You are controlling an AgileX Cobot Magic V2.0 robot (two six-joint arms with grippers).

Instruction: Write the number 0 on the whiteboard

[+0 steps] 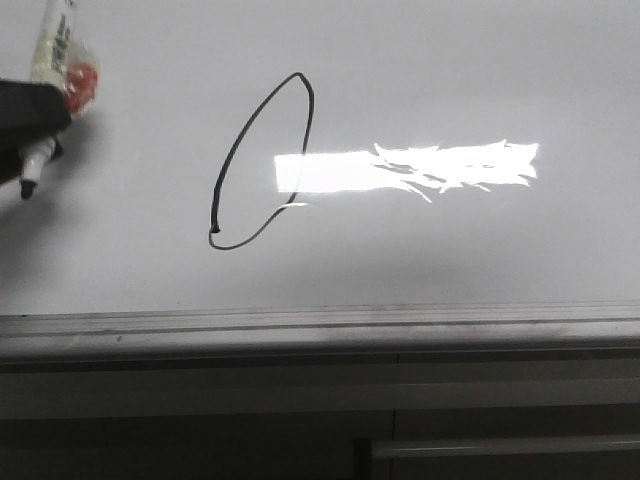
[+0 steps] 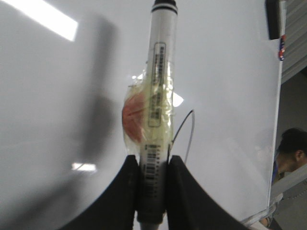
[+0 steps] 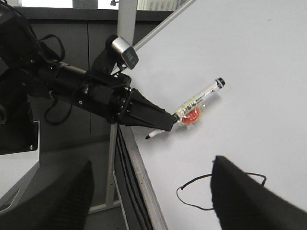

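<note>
Our left claw [image 2: 152, 191] is clenched on the marker [image 1: 55, 50], a slim white plastic barrel with an orange taped patch, at nine o'clock from the number 0 [image 1: 262, 165] and clear of it. That thin black slanted oval sits mid-board on the glossy whiteboard [image 1: 480, 60], so a drifting tip could streak or smear the wet line. Our right claw [image 3: 148, 201] stands released, grasping nothing.

whiteboard [image 1: 450, 60] open right of number 0 [image 1: 262, 165], ledge [image 1: 320, 325] below
</note>
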